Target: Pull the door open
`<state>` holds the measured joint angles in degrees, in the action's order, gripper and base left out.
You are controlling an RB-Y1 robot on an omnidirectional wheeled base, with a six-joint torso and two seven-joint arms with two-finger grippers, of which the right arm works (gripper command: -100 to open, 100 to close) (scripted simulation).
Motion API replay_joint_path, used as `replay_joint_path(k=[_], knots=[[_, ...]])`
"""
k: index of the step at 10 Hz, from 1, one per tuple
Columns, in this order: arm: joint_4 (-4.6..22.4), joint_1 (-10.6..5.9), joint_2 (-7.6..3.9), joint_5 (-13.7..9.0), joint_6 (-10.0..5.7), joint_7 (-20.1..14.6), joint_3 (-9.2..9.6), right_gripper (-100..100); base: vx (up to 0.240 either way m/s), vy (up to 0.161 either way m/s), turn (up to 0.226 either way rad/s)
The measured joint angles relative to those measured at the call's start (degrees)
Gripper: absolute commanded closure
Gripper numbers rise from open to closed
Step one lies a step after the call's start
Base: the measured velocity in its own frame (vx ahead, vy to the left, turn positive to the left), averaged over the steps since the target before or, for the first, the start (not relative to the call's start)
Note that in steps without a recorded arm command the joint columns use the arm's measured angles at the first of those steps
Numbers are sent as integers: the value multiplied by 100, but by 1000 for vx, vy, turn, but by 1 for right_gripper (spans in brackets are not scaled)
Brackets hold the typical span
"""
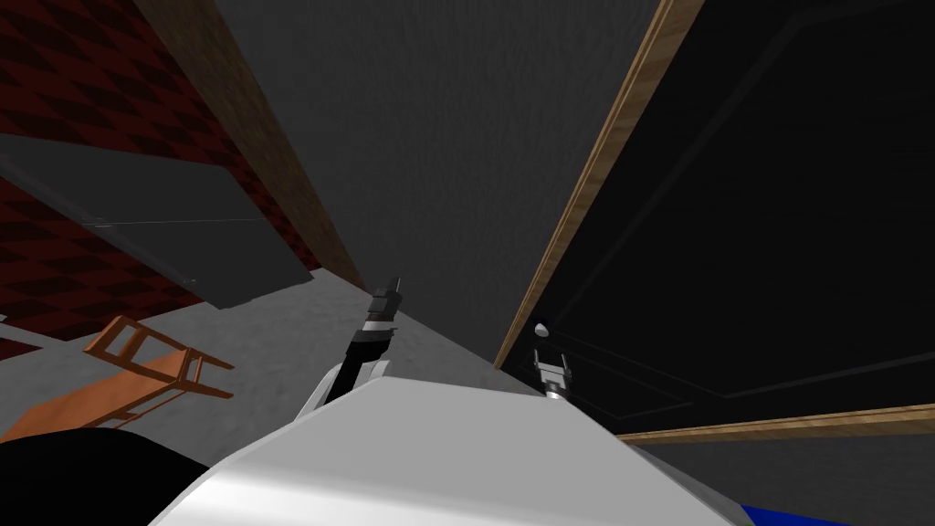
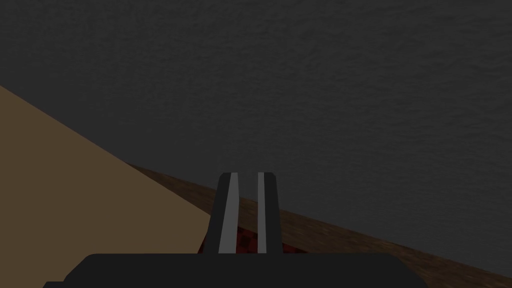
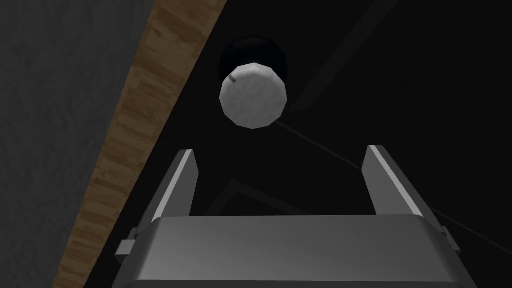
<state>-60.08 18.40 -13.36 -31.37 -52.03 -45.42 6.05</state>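
A very dark panelled door [image 1: 749, 228] stands in a light wooden frame [image 1: 593, 173]. Its round grey knob [image 1: 541, 328] sits near the frame edge. In the right wrist view the knob [image 3: 253, 95] lies just beyond my right gripper [image 3: 280, 155], which is open, with its fingers apart from the knob. In the head view that gripper [image 1: 553, 369] hangs a little below the knob. My left gripper [image 1: 391, 290] points at the dark grey wall beside the door; its fingers [image 2: 229, 210] stand close together, shut on nothing.
A dark grey wall [image 1: 438, 137] fills the span left of the door. A wooden chair [image 1: 151, 365] stands on the grey floor at the left, near a dark flat slab [image 1: 164, 228] and a red chequered wall [image 1: 64, 82].
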Motion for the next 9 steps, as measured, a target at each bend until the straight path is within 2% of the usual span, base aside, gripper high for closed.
replay_joint_path(k=[9], knots=[[-160,36,14,-540,126,-1349,250,-100,-30,-8,35]])
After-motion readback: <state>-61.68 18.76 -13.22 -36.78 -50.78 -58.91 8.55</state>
